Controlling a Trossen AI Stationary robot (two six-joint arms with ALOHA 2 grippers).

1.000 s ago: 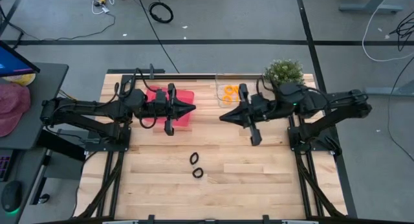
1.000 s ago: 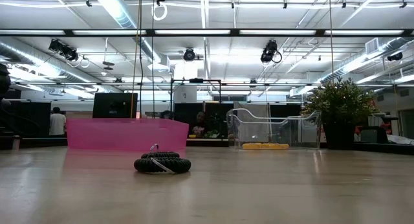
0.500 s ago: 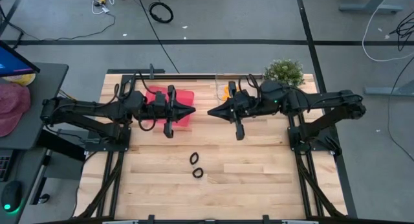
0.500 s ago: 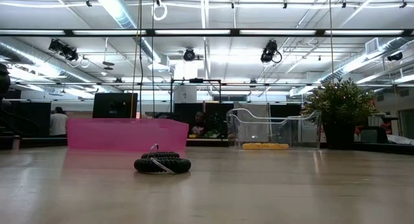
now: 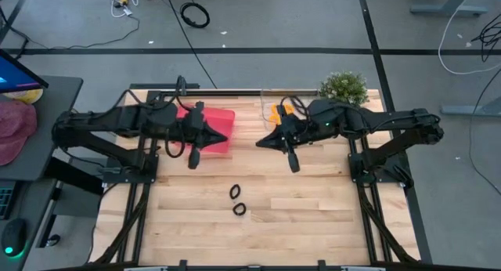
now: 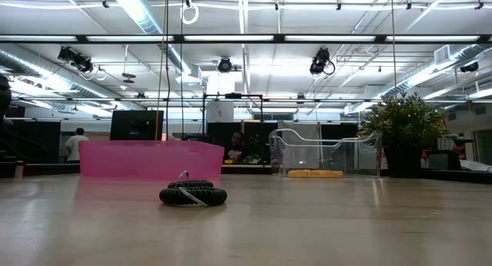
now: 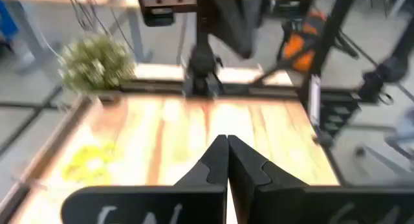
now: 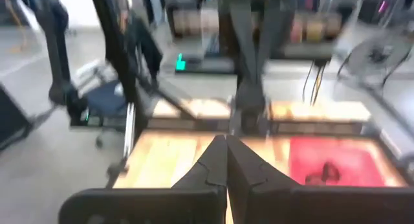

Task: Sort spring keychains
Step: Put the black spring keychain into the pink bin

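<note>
Two black spring keychains (image 5: 235, 191) (image 5: 239, 209) lie on the bare wood at mid-table, seen as one dark heap (image 6: 192, 194) in the low view. Orange spring keychains (image 5: 278, 110) lie in the clear bin (image 6: 323, 152) at the far side. Dark ones (image 8: 323, 172) lie in the pink bin (image 5: 221, 121). My left gripper (image 5: 228, 138) hangs shut, high beside the pink bin, pointing toward the table's right. My right gripper (image 5: 258, 143) faces it, shut, high over the table's middle. Neither has anything between its fingers.
A potted plant (image 5: 343, 86) stands at the far right corner beside the clear bin. Bare wood (image 5: 313, 208) spreads around the two black keychains toward the near edge. The low view shows neither arm.
My left gripper has kept its height and tipped up toward level, drawing back a little toward the table's left. My right gripper has gone from the clear bin toward the table's middle and sunk slightly. Both have stayed shut. The keychains on the table have not moved.
</note>
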